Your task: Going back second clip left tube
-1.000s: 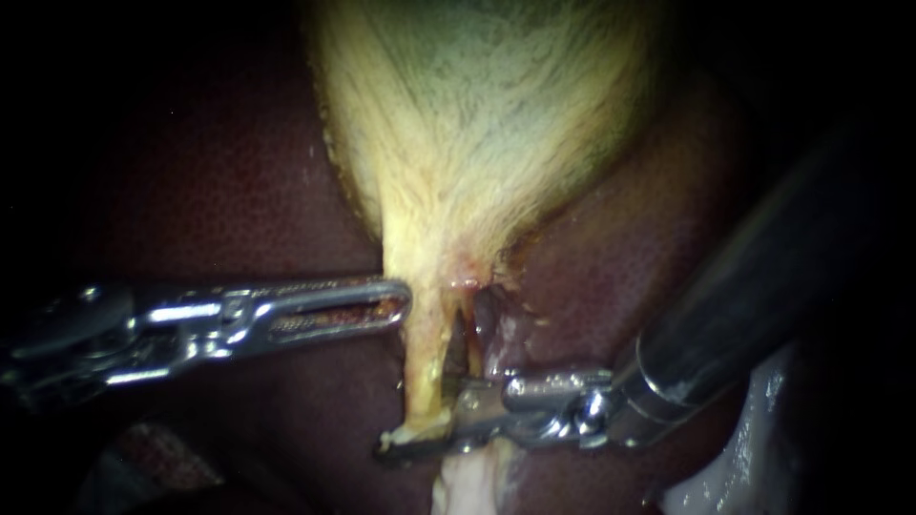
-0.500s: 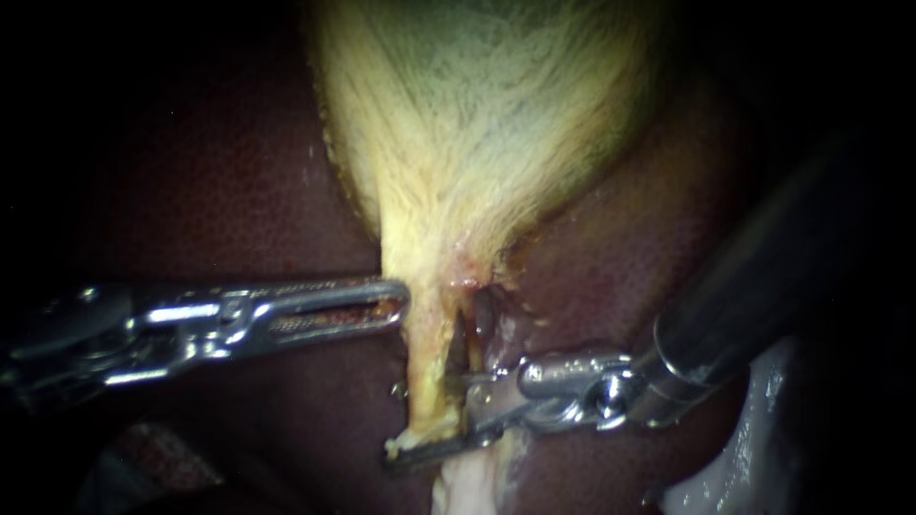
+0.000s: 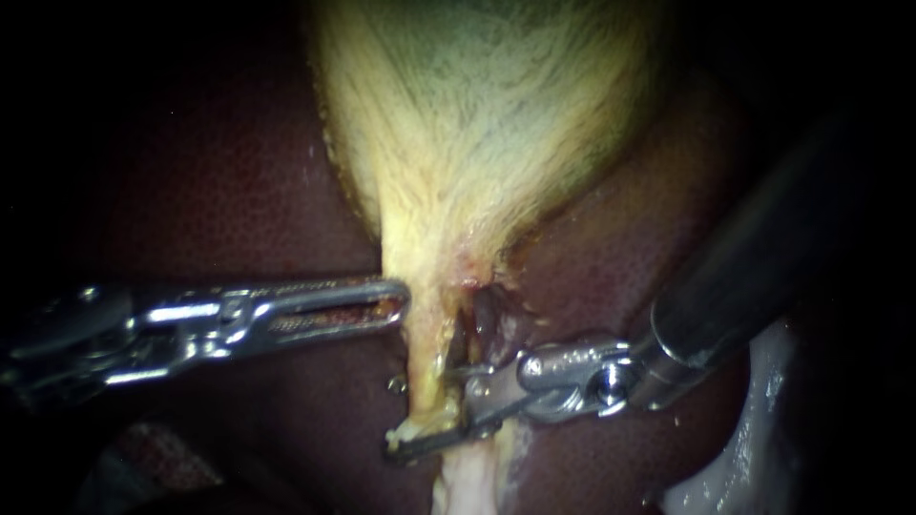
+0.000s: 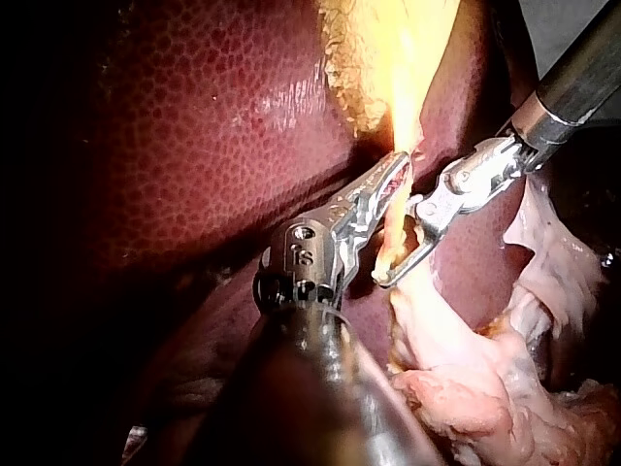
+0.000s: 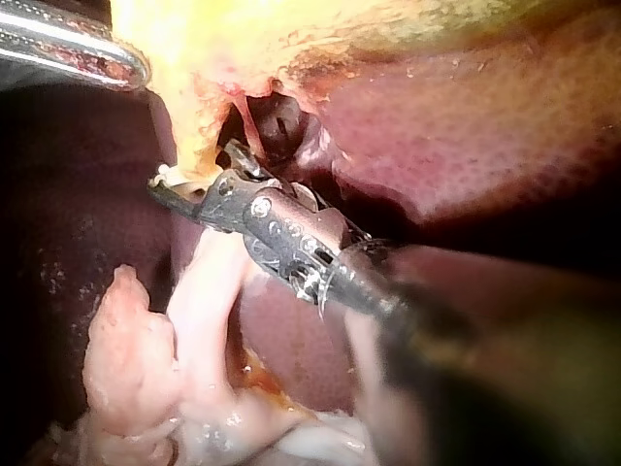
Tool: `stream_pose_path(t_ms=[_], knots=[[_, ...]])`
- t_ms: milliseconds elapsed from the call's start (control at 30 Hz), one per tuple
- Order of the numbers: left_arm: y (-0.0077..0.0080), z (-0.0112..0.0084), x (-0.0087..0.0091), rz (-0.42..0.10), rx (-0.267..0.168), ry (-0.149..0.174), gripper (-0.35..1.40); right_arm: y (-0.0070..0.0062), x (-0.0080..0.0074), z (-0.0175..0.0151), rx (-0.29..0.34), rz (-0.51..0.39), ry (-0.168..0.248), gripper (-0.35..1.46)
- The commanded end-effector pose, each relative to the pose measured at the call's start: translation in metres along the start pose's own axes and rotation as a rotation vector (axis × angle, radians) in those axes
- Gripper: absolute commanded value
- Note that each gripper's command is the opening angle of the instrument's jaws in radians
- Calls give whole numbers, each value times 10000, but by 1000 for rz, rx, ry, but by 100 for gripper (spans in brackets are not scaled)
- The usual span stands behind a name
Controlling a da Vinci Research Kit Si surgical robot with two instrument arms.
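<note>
Below the gallbladder (image 3: 477, 124) neck, the left tube (image 3: 422, 353) lies between the spread jaws of the right instrument (image 3: 420, 407), which grip nothing. Advised: retreat straight along the shaft, jaws wide, clear of tube and liver (image 3: 239, 191). The left instrument (image 3: 396, 303) touches the tube's edge. No container shows.

Left instrument (image 3: 401, 303) and right instrument (image 3: 421, 408): polished metal; liver (image 3: 219, 191) glossy, finely pebbled; gallbladder (image 3: 477, 114) dull, fibrous.
</note>
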Motion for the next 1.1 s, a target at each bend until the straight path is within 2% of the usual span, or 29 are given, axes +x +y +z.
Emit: stream_pose_path(t_ms=[33, 767, 1100], knots=[[0, 0, 0, 0, -1, 0, -35, 1, -1, 0, 5, -17, -3, 47], [-1, 4, -1, -1, 0, 1, -35, 4, -2, 7, 43, -300, -14, 47], [0, 3, -1, -1, 1, 1, -35, -13, -11, 20, 131, -363, -11, 53]])
